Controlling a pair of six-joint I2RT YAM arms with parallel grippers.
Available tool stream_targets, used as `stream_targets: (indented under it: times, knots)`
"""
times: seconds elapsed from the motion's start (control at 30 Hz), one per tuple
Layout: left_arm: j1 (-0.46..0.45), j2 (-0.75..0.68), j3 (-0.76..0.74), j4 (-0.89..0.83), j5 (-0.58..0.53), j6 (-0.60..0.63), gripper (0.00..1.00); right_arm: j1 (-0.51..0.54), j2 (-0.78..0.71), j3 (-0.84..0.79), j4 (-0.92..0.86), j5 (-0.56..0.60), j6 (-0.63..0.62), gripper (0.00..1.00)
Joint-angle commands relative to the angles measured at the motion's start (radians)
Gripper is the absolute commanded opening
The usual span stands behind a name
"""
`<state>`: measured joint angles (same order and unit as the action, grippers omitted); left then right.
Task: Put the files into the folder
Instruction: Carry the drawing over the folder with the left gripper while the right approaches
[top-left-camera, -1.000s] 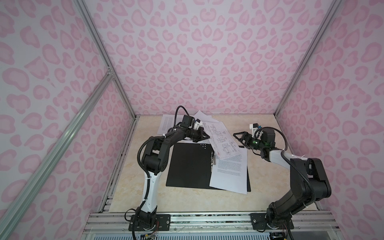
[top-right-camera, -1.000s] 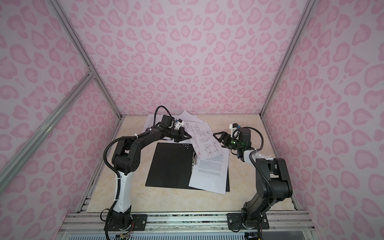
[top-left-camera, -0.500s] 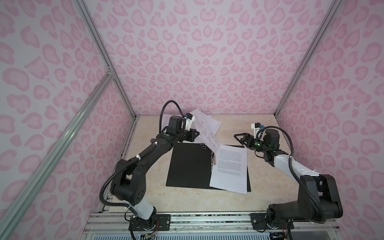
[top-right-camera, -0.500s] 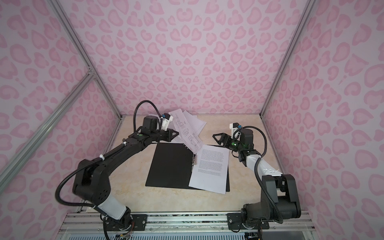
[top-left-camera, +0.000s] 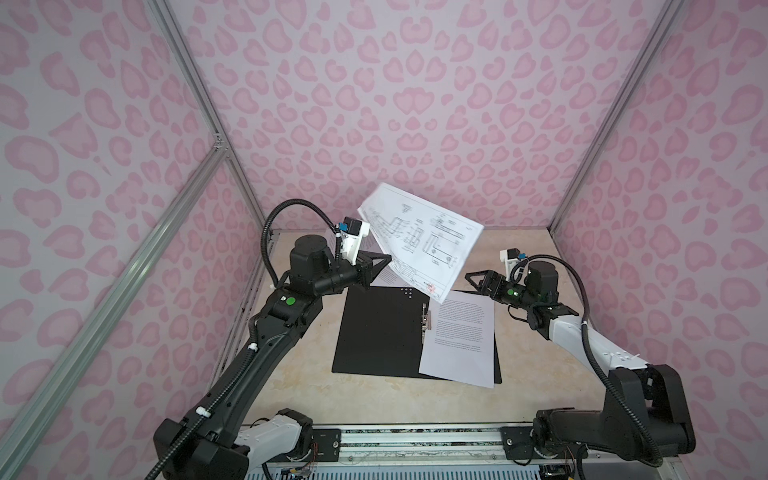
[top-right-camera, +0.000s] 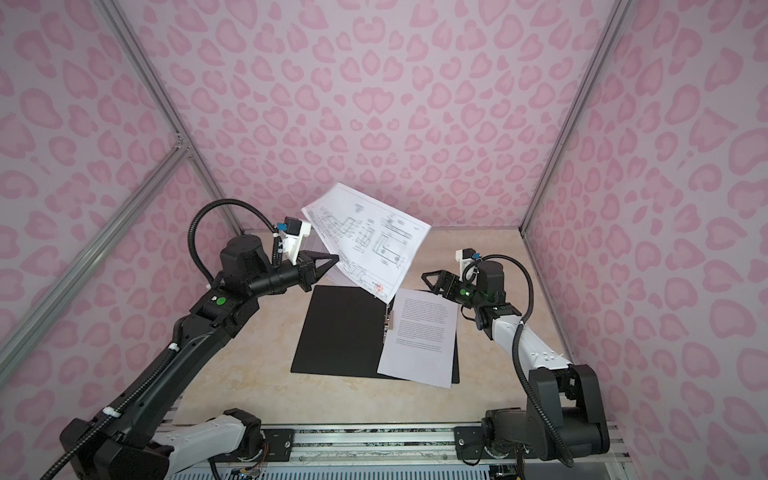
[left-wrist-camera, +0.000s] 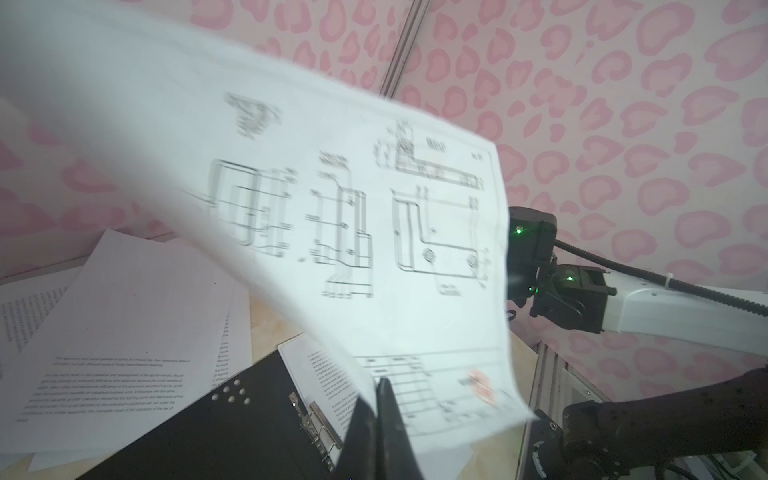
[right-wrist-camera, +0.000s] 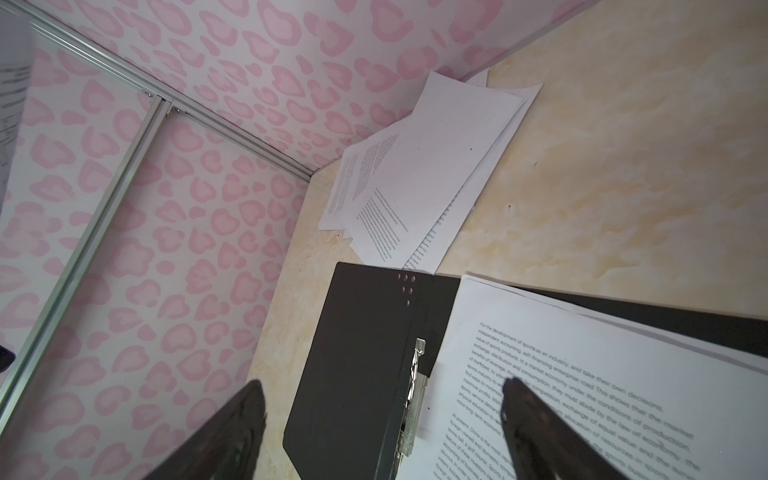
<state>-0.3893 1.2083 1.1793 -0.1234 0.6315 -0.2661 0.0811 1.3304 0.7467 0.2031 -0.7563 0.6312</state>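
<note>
Across the pale bench (top-left-camera: 395, 399), the folder (top-left-camera: 378, 332) lay open with its black inside facing up, in both top views. On its right half rested a printed text sheet (top-left-camera: 459, 336), slightly askew, its near edge reaching just past the folder's. Behind the folder, close to the back wall, the other files (right-wrist-camera: 415, 174) sat in a loose, fanned pile on the bench. One more file, the drawing sheet (top-left-camera: 419, 237), hung in the air above the folder's far edge, tilted, with its line drawings facing up. The left jaws were pressed together on that sheet's lower edge, near its title block, as the left wrist view showed. The right jaws were wide apart and empty, raised near the text sheet's far right corner and touching nothing. Along the folder's spine, the small metal clip (top-left-camera: 424, 322) lay just beside the text sheet's left edge.
</note>
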Motion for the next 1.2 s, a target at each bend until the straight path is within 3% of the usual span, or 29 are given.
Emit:
stream_targets:
  times: [0.0,0.13,0.23,0.43,0.57,0.77,0.9,1.17]
  knots:
    - [0.001,0.070,0.045,0.025,0.129,-0.016,0.04,-0.011,-0.012,0.014,-0.026,0.034,-0.019,0.89]
    - [-0.001,0.171,0.137,-0.039,0.265,0.021,0.04,-0.021,-0.042,0.046,-0.091,0.080,-0.057,0.89]
    - [-0.001,0.204,0.155,-0.044,0.342,0.067,0.04,-0.076,-0.063,0.024,-0.050,0.098,-0.006,0.89]
    - [-0.005,0.239,0.197,-0.055,0.458,0.098,0.04,-0.196,-0.041,-0.030,0.244,-0.034,0.128,0.93]
    - [-0.011,0.269,0.213,-0.054,0.517,0.097,0.04,-0.183,0.032,0.029,0.407,-0.170,0.160,0.96]
    - [-0.024,0.310,0.226,-0.029,0.578,0.084,0.04,-0.148,0.183,0.064,0.879,-0.332,0.443,0.96]
    - [-0.032,0.327,0.226,0.001,0.599,0.065,0.04,-0.090,0.266,0.128,0.902,-0.361,0.461,0.95]
    - [-0.033,0.356,0.230,0.013,0.583,0.051,0.04,-0.064,0.307,0.111,1.139,-0.402,0.617,0.81]
